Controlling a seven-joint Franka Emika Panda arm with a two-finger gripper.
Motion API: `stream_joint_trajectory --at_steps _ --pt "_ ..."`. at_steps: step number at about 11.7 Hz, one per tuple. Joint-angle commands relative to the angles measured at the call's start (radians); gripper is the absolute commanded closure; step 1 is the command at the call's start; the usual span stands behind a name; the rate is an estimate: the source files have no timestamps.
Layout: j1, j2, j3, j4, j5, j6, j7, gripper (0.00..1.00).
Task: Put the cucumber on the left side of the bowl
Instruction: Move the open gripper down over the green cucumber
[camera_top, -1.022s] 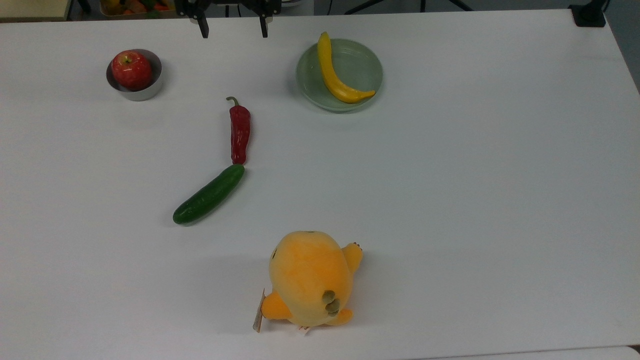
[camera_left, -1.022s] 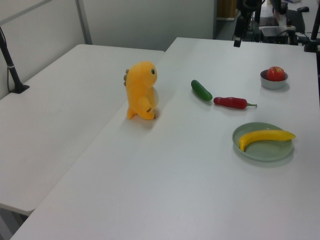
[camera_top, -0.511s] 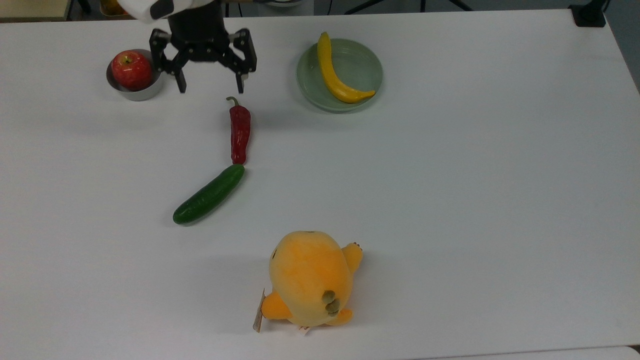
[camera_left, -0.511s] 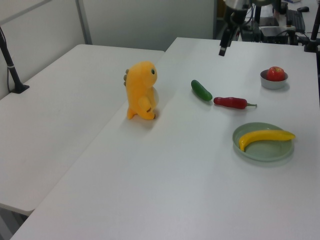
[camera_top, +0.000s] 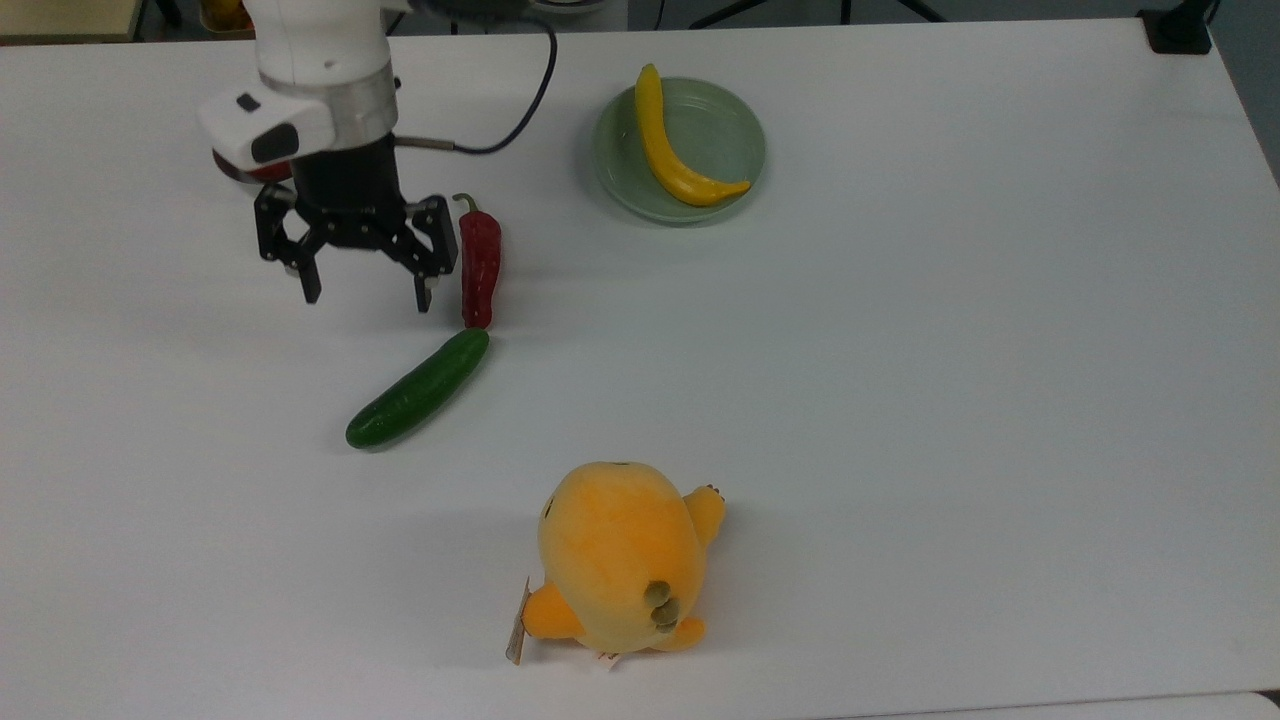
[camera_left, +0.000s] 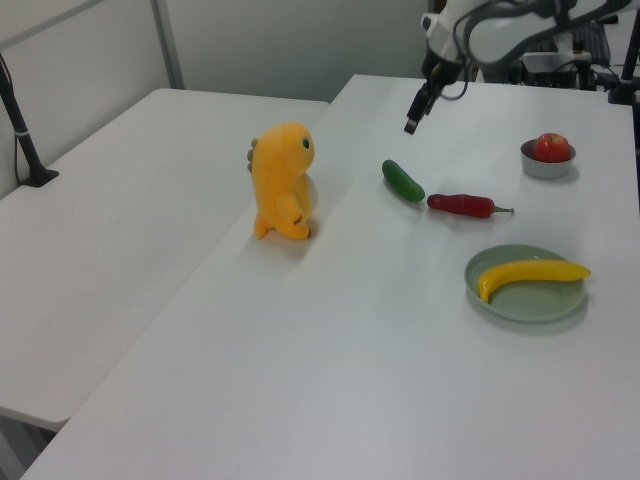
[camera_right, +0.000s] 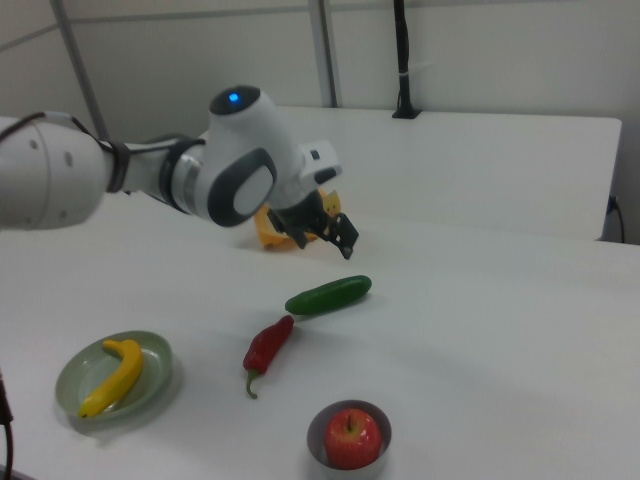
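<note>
Since the cucumber (camera_top: 418, 389) lies untouched on the white table (camera_top: 950, 400), its upper end just below the tip of the red chili pepper (camera_top: 479, 262) in the top view, the gripper (camera_top: 366, 297) hangs above the table with its fingers spread wide and empty, probably lining up for a grasp. From the top view, the arm covers most of the small metal bowl; the right view shows that bowl (camera_right: 349, 438) whole, with a red apple (camera_right: 351, 437) inside, well apart from the cucumber. Height is hard to judge from above, but the left view suggests the gripper (camera_left: 411, 122) is well clear of the cucumber (camera_left: 403, 180). A banana (camera_top: 672, 142) rests on a green plate (camera_top: 735, 135), and an orange plush toy (camera_top: 618, 556) stands nearer the camera.
</note>
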Motion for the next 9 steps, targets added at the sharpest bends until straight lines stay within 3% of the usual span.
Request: stream_joint_trajectory --at_steps 1,4,9 --pt "-0.005 0.094 0.0 0.02 -0.003 0.115 0.046 0.0" --pt "-0.005 0.151 0.0 0.02 -0.009 0.167 0.072 0.0" --pt "-0.001 0.193 0.0 0.02 -0.01 0.222 0.248 0.0"
